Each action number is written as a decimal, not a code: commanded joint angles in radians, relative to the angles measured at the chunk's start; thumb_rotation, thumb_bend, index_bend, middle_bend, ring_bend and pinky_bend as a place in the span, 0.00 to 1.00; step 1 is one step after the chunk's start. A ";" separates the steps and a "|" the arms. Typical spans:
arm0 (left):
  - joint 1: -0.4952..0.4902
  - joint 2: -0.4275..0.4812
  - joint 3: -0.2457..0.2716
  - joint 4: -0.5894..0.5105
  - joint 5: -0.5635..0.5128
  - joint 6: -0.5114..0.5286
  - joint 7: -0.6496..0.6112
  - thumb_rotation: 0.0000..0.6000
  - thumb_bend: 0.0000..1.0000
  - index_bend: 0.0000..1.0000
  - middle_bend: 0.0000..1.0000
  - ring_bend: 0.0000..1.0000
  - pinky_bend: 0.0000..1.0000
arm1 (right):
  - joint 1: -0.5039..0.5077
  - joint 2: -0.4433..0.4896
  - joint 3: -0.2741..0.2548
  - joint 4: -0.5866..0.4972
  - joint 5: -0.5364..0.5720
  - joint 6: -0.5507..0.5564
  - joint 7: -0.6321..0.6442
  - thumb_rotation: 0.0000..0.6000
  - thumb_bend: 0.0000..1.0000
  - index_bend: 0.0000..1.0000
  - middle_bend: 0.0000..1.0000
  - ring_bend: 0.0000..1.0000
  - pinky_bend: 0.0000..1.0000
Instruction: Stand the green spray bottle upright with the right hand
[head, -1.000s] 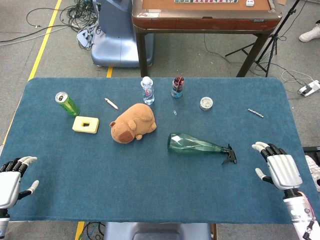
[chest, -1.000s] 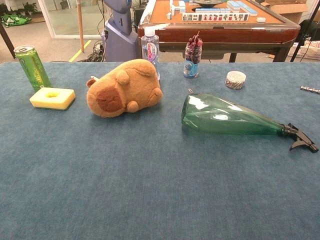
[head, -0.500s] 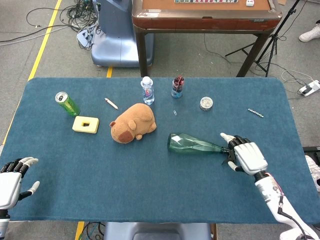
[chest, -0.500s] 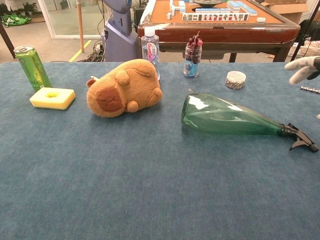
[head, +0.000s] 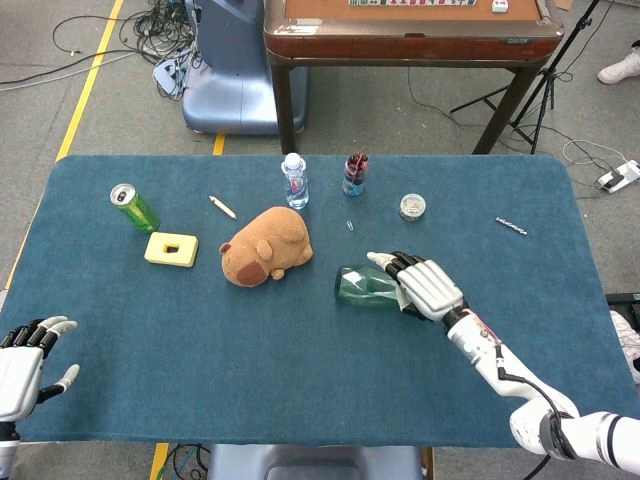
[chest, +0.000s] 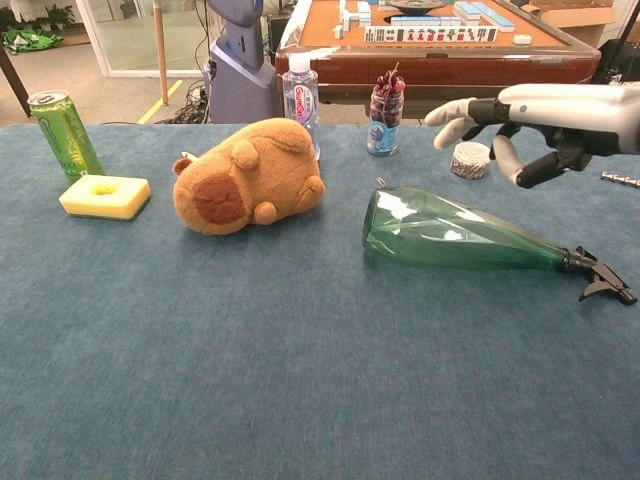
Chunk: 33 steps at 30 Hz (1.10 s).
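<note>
The green spray bottle (chest: 450, 236) lies on its side on the blue table, base toward the plush, black nozzle (chest: 603, 277) pointing right. In the head view only its base end (head: 356, 285) shows past my hand. My right hand (chest: 525, 118) hovers above the bottle's body with fingers spread and nothing in it; in the head view the right hand (head: 425, 286) covers the bottle's neck. My left hand (head: 25, 355) hovers open at the table's near left corner.
A brown plush (chest: 245, 176) lies left of the bottle. Behind it stand a water bottle (chest: 300, 92), a jar of pens (chest: 384, 113) and a small round tin (chest: 471, 159). A green can (chest: 63, 132) and yellow sponge (chest: 104, 196) sit far left.
My right hand has swept left from the table's right edge, past the nozzle, to a spot above the bottle's body. The bottle and left hand have not moved.
</note>
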 joint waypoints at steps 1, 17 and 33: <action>-0.001 0.001 0.001 -0.001 0.000 -0.003 0.002 1.00 0.26 0.30 0.25 0.21 0.23 | 0.043 -0.028 0.019 0.048 0.040 -0.039 0.022 1.00 1.00 0.01 0.15 0.11 0.26; -0.004 -0.002 0.003 0.012 0.012 -0.006 -0.017 1.00 0.26 0.32 0.25 0.21 0.23 | 0.217 -0.189 0.036 0.275 0.196 -0.203 0.103 1.00 1.00 0.05 0.24 0.11 0.26; -0.005 -0.009 0.001 0.031 0.009 -0.008 -0.028 1.00 0.26 0.33 0.25 0.21 0.23 | 0.205 -0.105 -0.036 0.104 0.051 -0.212 0.197 1.00 1.00 0.07 0.29 0.16 0.26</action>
